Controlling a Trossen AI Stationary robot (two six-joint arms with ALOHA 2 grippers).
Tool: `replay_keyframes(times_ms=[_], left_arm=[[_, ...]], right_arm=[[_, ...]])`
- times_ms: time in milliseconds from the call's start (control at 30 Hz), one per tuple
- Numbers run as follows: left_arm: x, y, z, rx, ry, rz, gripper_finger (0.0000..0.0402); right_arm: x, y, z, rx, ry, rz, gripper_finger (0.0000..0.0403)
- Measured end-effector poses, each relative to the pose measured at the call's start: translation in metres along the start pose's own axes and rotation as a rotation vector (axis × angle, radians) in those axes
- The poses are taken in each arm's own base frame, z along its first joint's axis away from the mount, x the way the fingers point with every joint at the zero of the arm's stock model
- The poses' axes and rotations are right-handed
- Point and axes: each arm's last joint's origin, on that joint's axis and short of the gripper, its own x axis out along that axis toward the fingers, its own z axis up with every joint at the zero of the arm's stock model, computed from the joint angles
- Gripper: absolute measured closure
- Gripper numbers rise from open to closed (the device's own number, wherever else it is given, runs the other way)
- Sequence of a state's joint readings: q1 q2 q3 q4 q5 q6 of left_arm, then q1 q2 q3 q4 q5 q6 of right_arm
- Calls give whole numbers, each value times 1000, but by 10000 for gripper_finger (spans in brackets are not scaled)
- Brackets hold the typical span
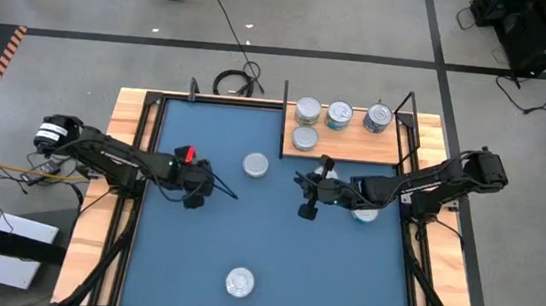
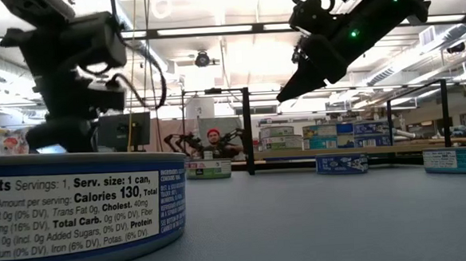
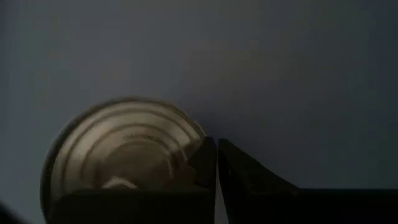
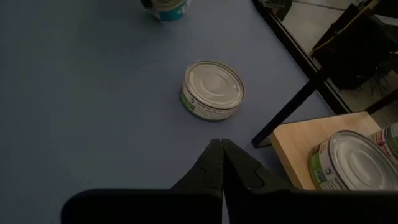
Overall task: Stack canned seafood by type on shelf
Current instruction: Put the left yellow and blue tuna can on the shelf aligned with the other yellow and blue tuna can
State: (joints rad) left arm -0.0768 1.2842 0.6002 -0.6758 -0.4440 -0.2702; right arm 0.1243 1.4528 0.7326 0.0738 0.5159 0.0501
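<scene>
High view, near to far: I logged the near tin [image 1: 238, 282] at the mat's [image 1: 193, 256] six o'clock edge, with open room all round. Mid-table, the left gripper [image 3: 216, 155] was clenched on nothing, the side tin [image 3: 124, 149] just beside its fingertips; I judged that no grasp. The right gripper [image 4: 222, 152] was clenched empty, aimed at the centre tin [image 1: 256, 164]. At one o'clock the shelf [image 1: 354, 146] carried about seven tins [image 1: 339, 114], presumably grouped by type, its front row mostly free.
</scene>
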Motion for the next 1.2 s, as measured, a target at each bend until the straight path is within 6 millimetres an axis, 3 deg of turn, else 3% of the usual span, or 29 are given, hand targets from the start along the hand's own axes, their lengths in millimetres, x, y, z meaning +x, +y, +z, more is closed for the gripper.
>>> replay_keyframes(times_ms=[267,533,867,1200], left_arm=[[-23,-8,23,56,-95,-84,386],[-29,-13,23,66,-80,-164,392],[-15,13,17,-110,5,45,394],[9,21,5,-132,33,-6,399]], right_arm=[[-5,10,0,-20,-10,32,397],[-10,18,-1,-34,-18,58,397],[-11,20,-1,-35,-20,65,395],[-12,21,-2,-15,-8,71,395]])
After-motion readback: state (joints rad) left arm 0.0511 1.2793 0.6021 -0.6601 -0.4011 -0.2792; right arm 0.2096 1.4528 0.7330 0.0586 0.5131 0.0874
